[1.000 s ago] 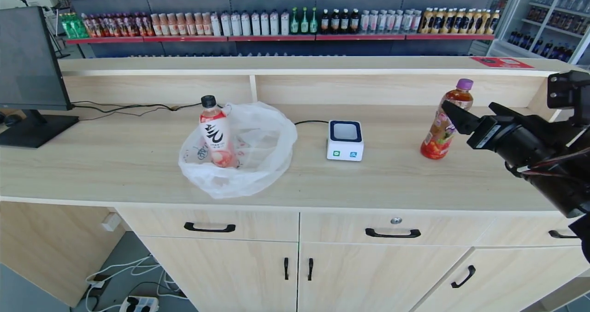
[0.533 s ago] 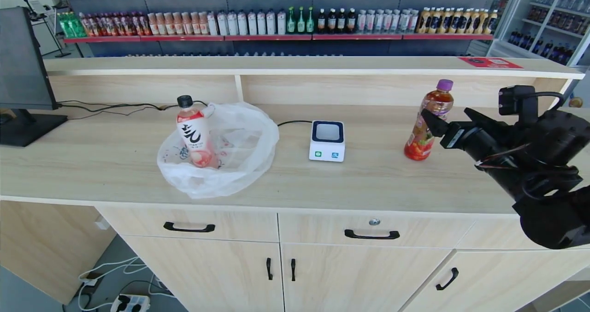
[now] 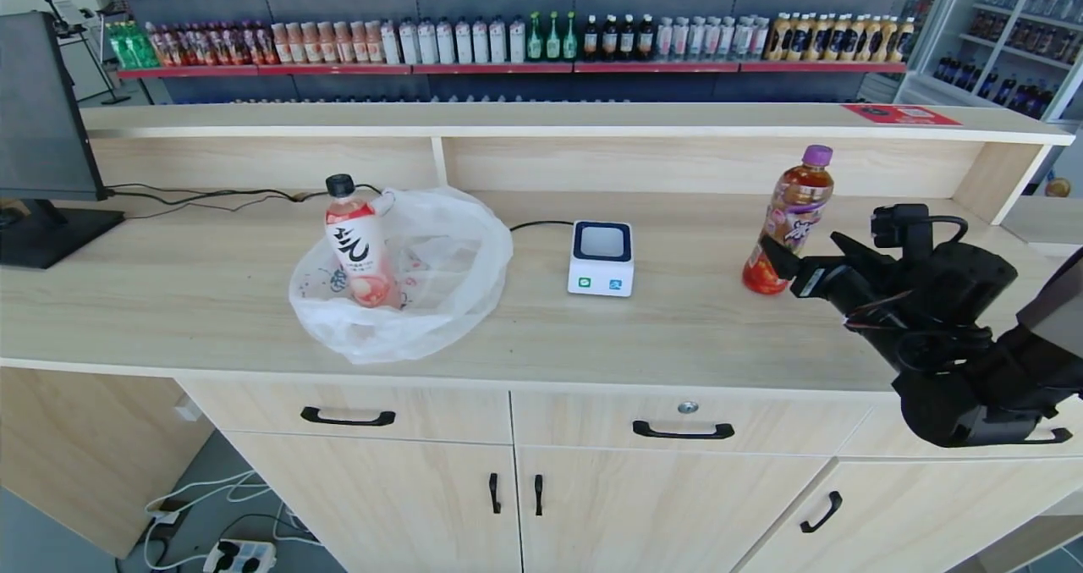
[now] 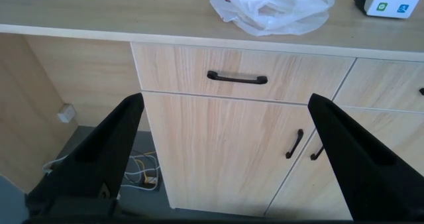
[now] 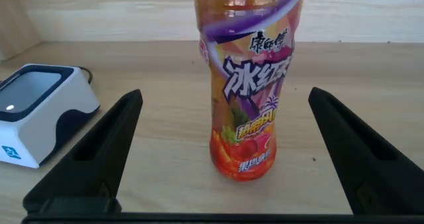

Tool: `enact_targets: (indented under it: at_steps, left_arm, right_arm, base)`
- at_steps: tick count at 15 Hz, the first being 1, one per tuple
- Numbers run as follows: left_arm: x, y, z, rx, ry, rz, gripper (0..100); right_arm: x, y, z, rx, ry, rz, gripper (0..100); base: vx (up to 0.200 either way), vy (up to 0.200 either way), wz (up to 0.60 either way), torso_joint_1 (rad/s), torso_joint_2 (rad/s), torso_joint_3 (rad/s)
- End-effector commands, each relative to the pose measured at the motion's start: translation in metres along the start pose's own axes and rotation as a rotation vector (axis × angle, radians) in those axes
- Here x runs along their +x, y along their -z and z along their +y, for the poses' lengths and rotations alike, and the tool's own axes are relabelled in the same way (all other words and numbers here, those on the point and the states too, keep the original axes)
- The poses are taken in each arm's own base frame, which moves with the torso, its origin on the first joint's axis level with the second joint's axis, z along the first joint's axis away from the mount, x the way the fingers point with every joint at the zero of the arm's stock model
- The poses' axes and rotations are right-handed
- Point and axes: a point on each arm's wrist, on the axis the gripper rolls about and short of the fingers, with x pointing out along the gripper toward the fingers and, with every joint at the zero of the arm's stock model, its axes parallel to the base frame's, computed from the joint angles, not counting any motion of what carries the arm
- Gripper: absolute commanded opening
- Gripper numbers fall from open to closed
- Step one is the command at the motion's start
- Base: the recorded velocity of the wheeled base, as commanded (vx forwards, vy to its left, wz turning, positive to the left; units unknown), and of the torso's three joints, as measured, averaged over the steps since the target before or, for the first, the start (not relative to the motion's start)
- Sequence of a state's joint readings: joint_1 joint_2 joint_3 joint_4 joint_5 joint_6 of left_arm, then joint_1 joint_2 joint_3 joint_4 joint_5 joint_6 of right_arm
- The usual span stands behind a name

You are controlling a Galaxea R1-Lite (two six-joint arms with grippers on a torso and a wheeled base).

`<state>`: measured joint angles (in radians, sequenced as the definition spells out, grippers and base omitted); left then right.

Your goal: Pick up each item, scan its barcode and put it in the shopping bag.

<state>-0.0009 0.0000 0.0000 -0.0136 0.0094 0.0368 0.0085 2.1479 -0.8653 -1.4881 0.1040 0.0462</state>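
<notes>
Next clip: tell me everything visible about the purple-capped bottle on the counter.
The bottle is clear plastic with a purple cap, amber drink inside, and a purple and orange-red label showing fruit. It stands upright on the wooden counter, to the right of the scanner. The open right gripper faces it at label height, and nothing touches it.

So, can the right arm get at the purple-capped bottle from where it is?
Probably yes. The right gripper is open and lined up with the purple-capped bottle, which stands upright on the counter with nothing between them; the scanner sits well off to the side.
</notes>
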Motion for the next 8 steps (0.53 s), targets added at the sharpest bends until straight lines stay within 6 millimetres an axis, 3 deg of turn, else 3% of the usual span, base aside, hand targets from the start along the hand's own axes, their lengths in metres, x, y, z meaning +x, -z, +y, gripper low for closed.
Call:
enact_targets:
  at_steps: [1, 8]
  left_arm:
    - [0.000, 0.000, 0.000, 0.000, -0.002, -0.002, 100]
    - [0.000, 0.000, 0.000, -0.021, -0.002, 0.000, 100]
  right_arm:
    - [0.008, 0.018, -0.008, -0.001, 0.020, 0.022, 100]
    - [0.046, 0.039, -0.016, 0.002, 0.020, -0.008, 100]
  base:
    - [0.000, 0.000, 0.00, 0.000, 0.00, 0.000]
    - [0.000, 0.000, 0.00, 0.000, 0.00, 0.000]
